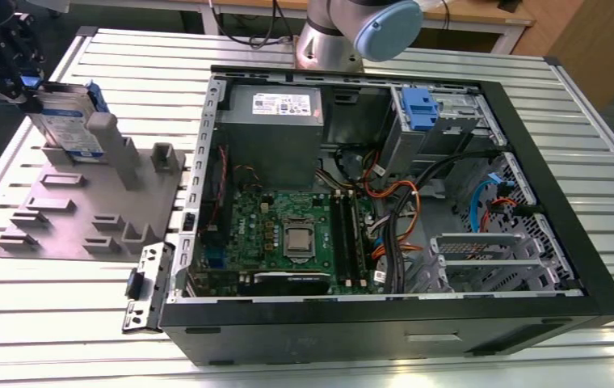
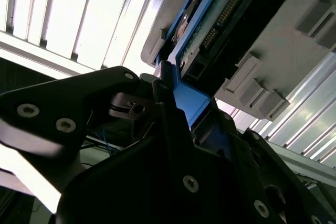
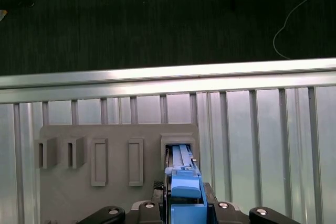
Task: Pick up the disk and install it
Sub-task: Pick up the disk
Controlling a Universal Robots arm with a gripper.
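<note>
This looks like a robotics lab or test workshop. A slatted aluminium bench (image 1: 565,121) carries a grey fixture plate (image 1: 70,218) under the gripper (image 1: 22,79), which clamps the disk (image 1: 65,121) standing in it. Well off to the gripper's side lies an open computer case (image 1: 393,331), the arm's base (image 1: 323,44) rising behind it. Past the bench edge by the gripper, loose cables (image 3: 276,38) trail over dark floor (image 3: 131,19); wooden furniture (image 1: 593,40) stands beyond the case.

Exterior view: high, far, angled down over computer case (image 1: 339,331). 2 wrist views close — all 3 share grey fixture (image 1: 81,202).
</note>
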